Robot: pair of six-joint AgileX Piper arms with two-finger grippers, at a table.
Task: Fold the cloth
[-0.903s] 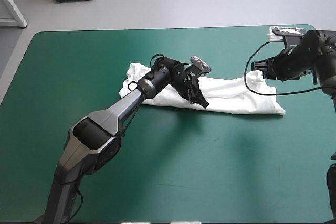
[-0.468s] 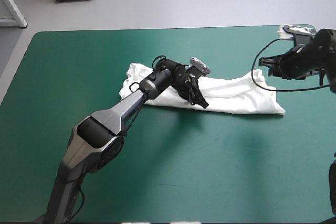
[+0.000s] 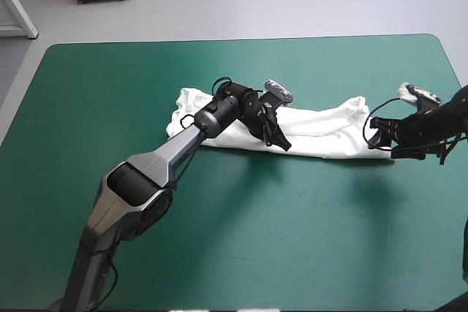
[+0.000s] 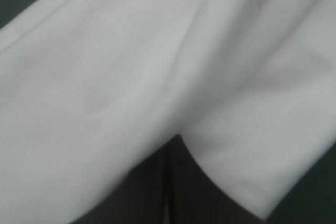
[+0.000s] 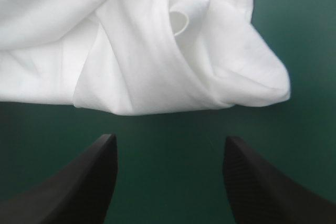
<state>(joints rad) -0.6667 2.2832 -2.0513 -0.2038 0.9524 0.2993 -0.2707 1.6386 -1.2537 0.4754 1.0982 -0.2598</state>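
You have the white short-sleeved cotton T-shirt [image 3: 322, 133] lying as a long, loosely gathered band across the middle of the teal-green covered counter [image 3: 292, 239], one end toward the left, the other reaching toward the right edge. Your black left fingers [image 4: 147, 192] are closed to a point on the band's middle, at its near edge, and creases run out from their tip, so they look to be pinching the cloth rather than just resting on it. Your black right fingers [image 5: 100, 171] stand wide apart, low over the bare cover, just short of the band's right end and not touching it. Expect the fabric to be light, soft and limp. It will sag and slide on itself, and it offers no stiffness to push against. At that right end the layers are rolled and bunched, with a curled lip on top, so take hold low at the very edge, where the stacked layers meet the cover, and catch all of them at once. Grab only the top fold and the rest will likely peel away and trail.
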